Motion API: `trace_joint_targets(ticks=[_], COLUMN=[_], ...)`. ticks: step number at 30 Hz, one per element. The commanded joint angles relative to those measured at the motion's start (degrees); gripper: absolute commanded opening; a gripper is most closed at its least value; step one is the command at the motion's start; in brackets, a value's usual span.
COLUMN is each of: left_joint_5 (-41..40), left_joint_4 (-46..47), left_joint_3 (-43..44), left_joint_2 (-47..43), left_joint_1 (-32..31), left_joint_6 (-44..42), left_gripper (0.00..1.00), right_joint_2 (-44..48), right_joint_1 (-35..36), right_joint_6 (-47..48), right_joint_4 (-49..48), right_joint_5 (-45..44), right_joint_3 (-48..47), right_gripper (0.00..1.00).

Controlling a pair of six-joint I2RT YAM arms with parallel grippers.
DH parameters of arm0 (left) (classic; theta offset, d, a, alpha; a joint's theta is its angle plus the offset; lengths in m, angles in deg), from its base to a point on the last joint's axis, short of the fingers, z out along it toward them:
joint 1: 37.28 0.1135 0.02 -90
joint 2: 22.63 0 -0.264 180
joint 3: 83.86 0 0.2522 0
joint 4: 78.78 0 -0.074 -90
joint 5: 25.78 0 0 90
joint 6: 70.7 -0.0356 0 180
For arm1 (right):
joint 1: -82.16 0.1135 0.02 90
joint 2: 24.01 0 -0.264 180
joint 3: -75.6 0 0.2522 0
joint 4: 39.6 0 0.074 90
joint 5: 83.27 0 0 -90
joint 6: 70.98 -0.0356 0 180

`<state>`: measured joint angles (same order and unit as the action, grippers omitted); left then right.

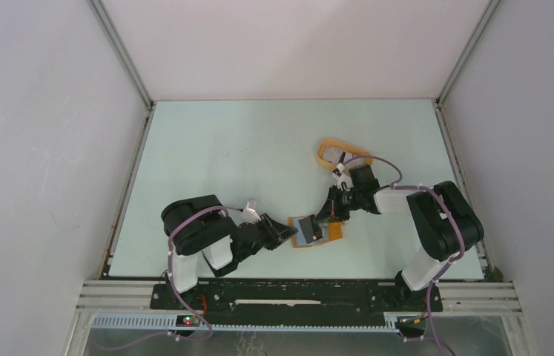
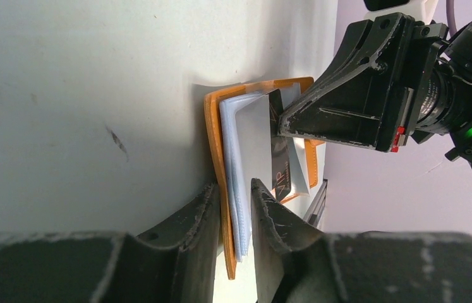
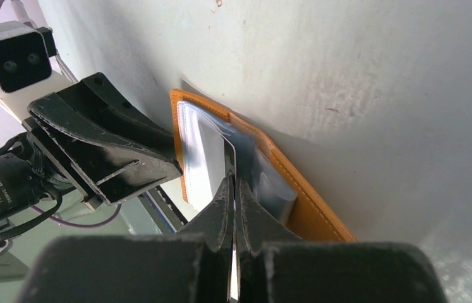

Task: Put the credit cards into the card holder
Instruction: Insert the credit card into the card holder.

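1. The card holder is seen lying open on the table, near the near edge and about midway between the two arms.
2. The left gripper is placed at the holder's left edge. In the left wrist view its fingers are part open on either side of the orange cover and the stack of clear sleeves – the holder is not gripped.
3. The right gripper is brought in from the far right, with its tip over the holder's right half. Its jaws are closed tight on a dark card, which is held on edge and seen as a thin line in the right wrist view.
4. The dark card is set against the sleeves inside the holder – how deep it is seated cannot be told.
5. An oval orange tray is noted farther back, well apart from the holder.
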<state>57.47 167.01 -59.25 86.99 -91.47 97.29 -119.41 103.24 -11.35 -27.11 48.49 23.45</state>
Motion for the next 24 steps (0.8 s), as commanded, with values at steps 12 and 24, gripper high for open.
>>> trace_joint_targets(ticks=[12, 24], left_joint_5=[-0.2, -0.7], left_joint_4=[-1.0, 0.6], left_joint_3=[-0.7, -1.7], left_joint_2=[1.4, 1.7], left_joint_1=[0.1, 0.1], left_joint_6=[-2.4, -2.7], left_gripper=[0.29, 0.29], right_joint_2=[-2.5, 1.6], right_joint_1=[3.6, 4.6], right_joint_6=[1.3, 11.1], right_joint_4=[-0.2, 10.6], right_joint_5=[5.7, 2.2], right_joint_3=[-2.4, -7.7], right_gripper=[0.19, 0.45])
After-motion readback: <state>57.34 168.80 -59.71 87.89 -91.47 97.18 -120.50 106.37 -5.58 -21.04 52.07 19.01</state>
